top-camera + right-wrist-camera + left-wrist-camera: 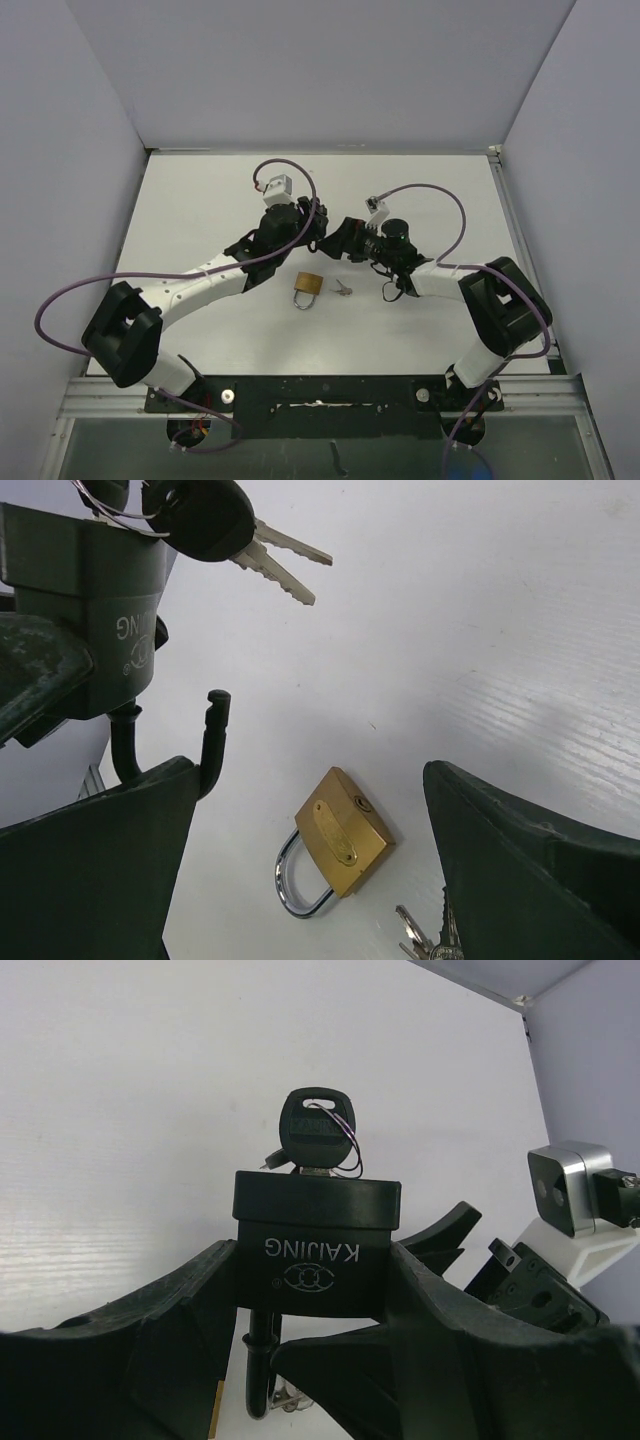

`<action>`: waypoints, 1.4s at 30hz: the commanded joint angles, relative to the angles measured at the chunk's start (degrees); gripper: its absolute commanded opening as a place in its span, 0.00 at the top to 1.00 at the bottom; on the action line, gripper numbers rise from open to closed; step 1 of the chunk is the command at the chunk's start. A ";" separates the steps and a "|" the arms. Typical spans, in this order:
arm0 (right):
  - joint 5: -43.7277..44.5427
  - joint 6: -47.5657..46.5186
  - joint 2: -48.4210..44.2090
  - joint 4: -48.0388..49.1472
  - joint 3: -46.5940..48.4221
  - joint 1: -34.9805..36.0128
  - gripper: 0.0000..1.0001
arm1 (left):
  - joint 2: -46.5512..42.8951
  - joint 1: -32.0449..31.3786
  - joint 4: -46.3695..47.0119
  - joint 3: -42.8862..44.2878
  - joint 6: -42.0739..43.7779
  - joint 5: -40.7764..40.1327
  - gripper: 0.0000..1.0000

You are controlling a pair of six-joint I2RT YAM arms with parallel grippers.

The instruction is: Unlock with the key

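Observation:
My left gripper (312, 1300) is shut on a black padlock (315, 1250), its body clamped between both fingers. A black-headed key (317, 1132) stands in the lock's base. In the right wrist view the same padlock (95, 610) sits at the upper left. Its shackle (213, 742) hangs out, the free end clear of the body. Spare keys (275, 562) dangle from the ring. My right gripper (315, 870) is open just right of the lock, with nothing between its fingers. In the top view both grippers, left (318, 222) and right (345, 240), meet above the table's middle.
A brass padlock (345, 830) with a closed chrome shackle lies flat on the white table (200, 200), below the grippers. It also shows in the top view (308, 287). A small bunch of keys (343, 290) lies just right of it. Grey walls enclose the table.

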 commanded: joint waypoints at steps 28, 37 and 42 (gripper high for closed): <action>-0.56 -0.27 -10.50 6.57 -4.94 -7.17 0.02 | -0.16 2.15 6.55 -0.28 -1.13 -5.35 1.00; 1.56 -6.85 -20.09 -5.70 -5.25 -9.46 0.02 | 5.88 6.36 -1.67 3.89 7.87 -13.76 1.00; 0.98 -7.56 -20.94 -6.57 -5.42 -9.54 0.02 | 10.20 9.02 -3.71 7.03 12.30 -17.87 1.00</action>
